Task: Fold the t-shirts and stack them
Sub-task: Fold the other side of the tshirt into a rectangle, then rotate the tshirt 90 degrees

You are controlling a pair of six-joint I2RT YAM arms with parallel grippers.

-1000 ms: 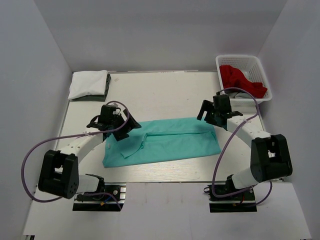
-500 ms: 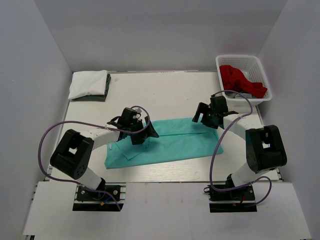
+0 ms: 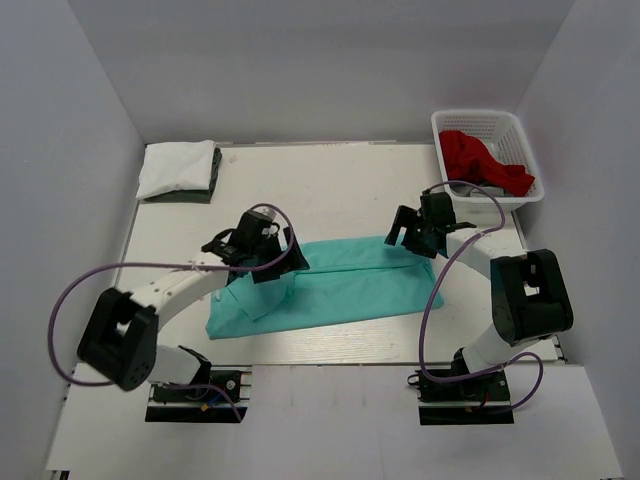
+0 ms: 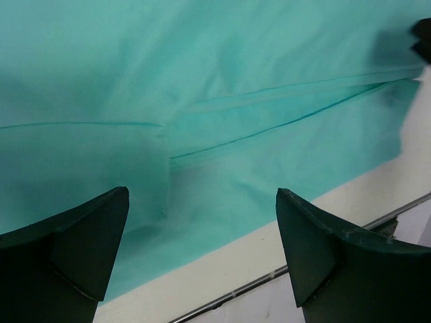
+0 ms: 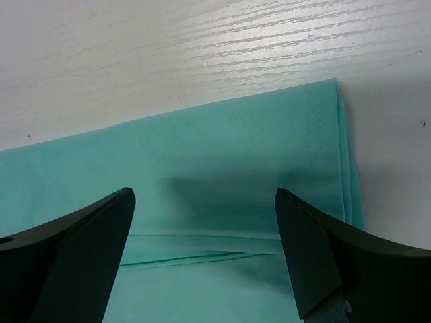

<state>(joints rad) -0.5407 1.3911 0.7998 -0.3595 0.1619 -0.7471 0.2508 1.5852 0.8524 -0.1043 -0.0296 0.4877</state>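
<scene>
Teal-green t-shirt (image 3: pixel 340 285) lies on the table (image 3: pixel 340 180), left of and nearer than the white lattice basket (image 3: pixel 520 125). It's folded into a long strip, with hem lines running lengthwise. The end far from the basket is lumpy and partly hidden by the left gripper (image 4: pixel 202 198), fingers wide, nothing held. Right gripper (image 5: pixel 205 195) is over the basket-side end, fingers wide, empty. Red t-shirt (image 3: pixel 480 160) is bunched in the basket. Far left of the basket, a folded white t-shirt (image 3: pixel 177 167) sits on the dark grey t-shirt (image 3: pixel 213 178); only the grey's edge shows.
</scene>
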